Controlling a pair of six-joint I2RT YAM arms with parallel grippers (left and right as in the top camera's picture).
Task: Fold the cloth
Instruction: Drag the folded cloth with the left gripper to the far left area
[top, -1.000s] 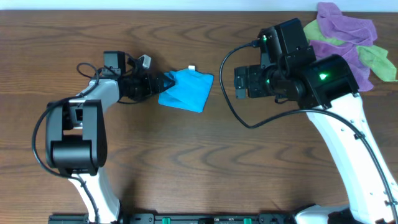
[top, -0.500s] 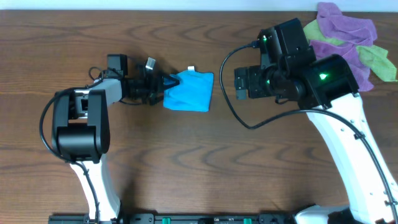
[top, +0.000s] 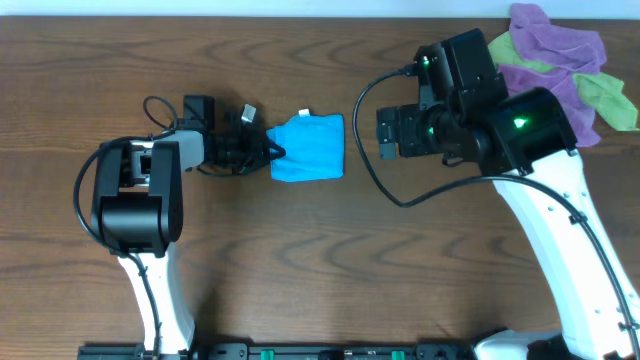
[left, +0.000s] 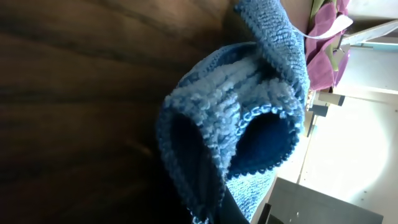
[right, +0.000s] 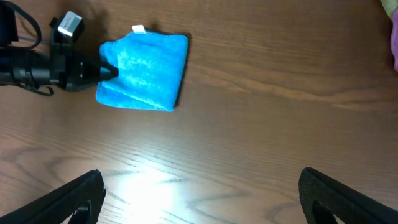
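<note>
The sky-blue cloth (top: 312, 148) lies folded into a small bundle on the wooden table, its white tag (top: 308, 111) at the far edge. My left gripper (top: 272, 153) reaches in from the left and is shut on the cloth's left edge. In the left wrist view the cloth (left: 236, 124) fills the middle of the frame, with bunched folds running down into the closed jaws. In the right wrist view the cloth (right: 146, 71) shows at upper left. My right gripper (right: 205, 202) hovers open above bare table to the right of the cloth, holding nothing.
A heap of purple and lime-green cloths (top: 560, 60) sits at the table's far right corner, behind the right arm. The right arm's black cable (top: 372, 165) loops over the table just right of the blue cloth.
The left gripper has slid right and closed on the cloth's left edge. The cloth has shifted right and turned squarer to the table. The right arm has stayed still.
</note>
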